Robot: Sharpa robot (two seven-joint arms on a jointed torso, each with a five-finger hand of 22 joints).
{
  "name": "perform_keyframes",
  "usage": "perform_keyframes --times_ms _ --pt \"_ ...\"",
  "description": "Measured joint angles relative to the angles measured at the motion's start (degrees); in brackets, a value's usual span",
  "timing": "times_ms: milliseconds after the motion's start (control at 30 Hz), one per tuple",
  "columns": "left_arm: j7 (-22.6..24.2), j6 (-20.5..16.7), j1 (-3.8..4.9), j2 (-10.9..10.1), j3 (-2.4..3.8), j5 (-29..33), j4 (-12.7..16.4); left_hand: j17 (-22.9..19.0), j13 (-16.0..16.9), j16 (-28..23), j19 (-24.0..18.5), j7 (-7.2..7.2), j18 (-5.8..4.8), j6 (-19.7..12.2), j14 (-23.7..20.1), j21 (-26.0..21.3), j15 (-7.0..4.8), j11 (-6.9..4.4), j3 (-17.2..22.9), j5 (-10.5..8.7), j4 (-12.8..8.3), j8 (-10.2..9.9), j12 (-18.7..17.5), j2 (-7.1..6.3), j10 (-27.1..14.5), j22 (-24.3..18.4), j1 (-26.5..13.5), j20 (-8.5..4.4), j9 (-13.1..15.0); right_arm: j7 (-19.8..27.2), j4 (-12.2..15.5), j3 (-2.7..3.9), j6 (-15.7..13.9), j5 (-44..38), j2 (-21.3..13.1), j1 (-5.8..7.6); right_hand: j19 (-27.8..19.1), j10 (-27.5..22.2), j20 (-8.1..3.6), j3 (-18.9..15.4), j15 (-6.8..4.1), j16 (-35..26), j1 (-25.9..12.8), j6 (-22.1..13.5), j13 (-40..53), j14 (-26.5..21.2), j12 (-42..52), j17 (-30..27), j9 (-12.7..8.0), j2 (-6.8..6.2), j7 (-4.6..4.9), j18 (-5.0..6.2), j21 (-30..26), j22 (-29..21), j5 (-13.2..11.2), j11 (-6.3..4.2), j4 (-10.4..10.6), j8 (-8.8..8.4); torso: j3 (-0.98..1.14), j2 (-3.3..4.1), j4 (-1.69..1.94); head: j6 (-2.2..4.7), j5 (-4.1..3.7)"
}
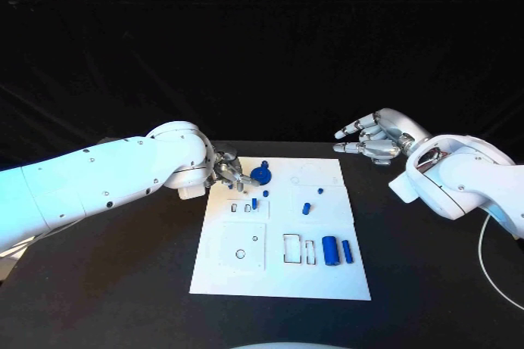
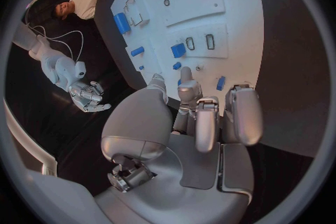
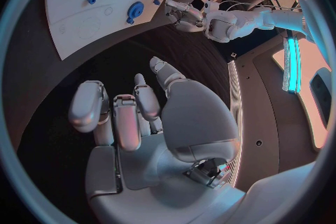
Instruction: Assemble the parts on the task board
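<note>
Task board [image 1: 279,281], a white plate, lies in the middle of the black worktop [image 1: 109,288] with its long side running away from the robot; small blue parts sit on it: a round gear-like part [image 1: 261,174] near the far left corner, a small peg [image 1: 321,190] toward the far right, a short piece [image 1: 306,208] near the middle, a small blue block [image 1: 254,204] standing in a slot left of centre, and 2 blue cylinders [image 1: 330,251] lying side by side in the near right part beside outlined rectangular recesses; the left robot hand [image 1: 229,173] reaches over the board's far left edge, its fingertips [image 1: 247,182] just beside the round gear-like part; whether they touch it or pinch anything I cannot tell, though the left wrist view shows its fingers [image 2: 207,123] partly curled and apart above the board; the right robot hand [image 1: 369,141] hovers off the board beyond its far right corner, well apart from every part, fingers loosely curled and spread with nothing in them; no writing or label on the board can be read.
</note>
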Motion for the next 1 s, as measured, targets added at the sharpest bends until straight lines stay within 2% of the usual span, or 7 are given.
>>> perform_keyframes --times_ms 200,467,667,1000 --pt "-1.1 0.2 0.01 1.6 -0.74 -1.4 -1.0 0.0 0.9 0.0 0.0 -0.09 0.0 -0.1 0.0 0.4 0.0 -0.1 -1.1 -0.22 0.0 0.7 0.5 0.09 0.5 0.9 -0.4 0.0 0.6 0.0 -0.2 0.0 0.1 -0.1 0.4 0.0 0.0 0.0 0.0 0.0 0.0 0.0 0.0 0.0 0.0 0.0 0.0 0.0 0.0 0.0 0.0 0.0 0.0 -0.1 0.0 0.0 0.0 0.0 -0.04 0.08 0.0 -0.09 -0.01" --pt "-1.8 0.4 -0.07 3.1 -1.41 -2.0 -2.2 0.0 1.0 0.0 0.0 -0.09 0.01 -0.1 0.0 0.7 0.0 -0.1 -1.3 -0.22 0.0 0.8 0.5 0.31 0.5 1.2 -0.6 0.0 0.8 0.1 -0.5 0.0 0.1 -0.7 0.9 -0.01 -0.2 0.0 -0.21 0.0 0.0 -0.2 0.0 0.0 -0.1 0.0 -0.2 0.0 0.0 0.0 0.0 -0.01 -0.2 -0.2 0.0 0.0 0.0 0.0 -0.12 0.15 0.03 -0.43 -0.16" --pt "-2.0 0.5 -0.4 4.1 -1.63 -2.0 -3.0 0.0 1.0 0.0 0.0 -0.09 0.01 -0.1 0.0 0.7 0.0 -0.1 -1.7 -0.22 0.0 0.8 0.5 0.31 0.5 1.2 -0.6 0.0 0.9 0.1 -0.7 0.0 0.1 -1.0 1.1 -0.02 -0.2 0.0 -0.21 0.0 0.0 -0.2 0.0 0.0 -0.1 0.0 -0.2 0.0 0.0 0.0 0.0 0.0 -0.2 -0.3 0.0 0.0 0.0 0.0 -0.22 0.21 0.0 -0.65 -0.16" --pt "-2.0 1.2 -0.7 5.2 -1.72 -1.7 -3.9 0.0 1.0 0.0 0.0 -0.3 0.01 -0.3 0.0 0.7 0.01 -0.1 -1.7 -0.22 0.0 0.8 0.5 0.31 0.5 1.3 -0.6 0.0 0.9 0.2 -0.9 0.0 0.0 -1.1 1.5 -0.04 -0.2 -0.2 -0.21 0.0 0.0 -0.4 0.0 0.0 -0.4 0.0 -0.5 0.0 0.0 0.0 0.0 -0.01 -0.2 -0.5 0.0 0.21 0.0 0.0 -0.19 0.23 -0.03 -0.86 -0.21"
